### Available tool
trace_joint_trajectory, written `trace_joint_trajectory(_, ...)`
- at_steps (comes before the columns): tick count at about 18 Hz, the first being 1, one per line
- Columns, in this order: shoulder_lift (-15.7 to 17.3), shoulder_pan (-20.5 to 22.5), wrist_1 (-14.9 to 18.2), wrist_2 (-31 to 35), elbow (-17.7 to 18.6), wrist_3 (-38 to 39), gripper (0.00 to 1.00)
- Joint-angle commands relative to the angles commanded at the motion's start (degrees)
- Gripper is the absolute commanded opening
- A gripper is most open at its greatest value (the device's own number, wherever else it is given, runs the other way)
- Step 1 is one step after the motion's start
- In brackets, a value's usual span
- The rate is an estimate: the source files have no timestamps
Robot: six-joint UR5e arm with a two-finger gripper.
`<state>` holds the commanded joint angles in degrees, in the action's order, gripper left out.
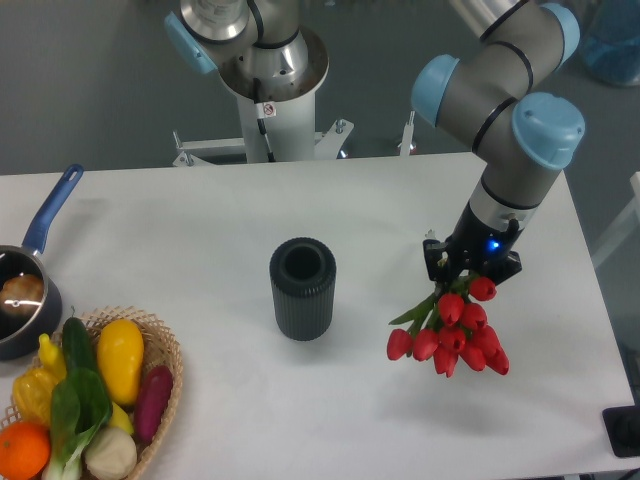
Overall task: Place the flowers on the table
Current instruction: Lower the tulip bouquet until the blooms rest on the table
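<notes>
The tool grips the flowers by the stems, its jaws closed on them, and the bunch hangs buds-down over the right part of the bench, well right of the dark vase. The biggest risk, I judge, is letting go while the bunch is above the surface, so it drops on its buds and rolls toward the right edge. A smaller risk is lowering too far and crushing the buds or bending the thin stems.
</notes>
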<state>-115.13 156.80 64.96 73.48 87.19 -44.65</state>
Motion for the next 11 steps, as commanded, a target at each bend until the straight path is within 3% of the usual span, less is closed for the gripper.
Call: trace_joint_trajectory(11,-1.94,-1.41,-0.71,2.02,0.08,0.97,0.39)
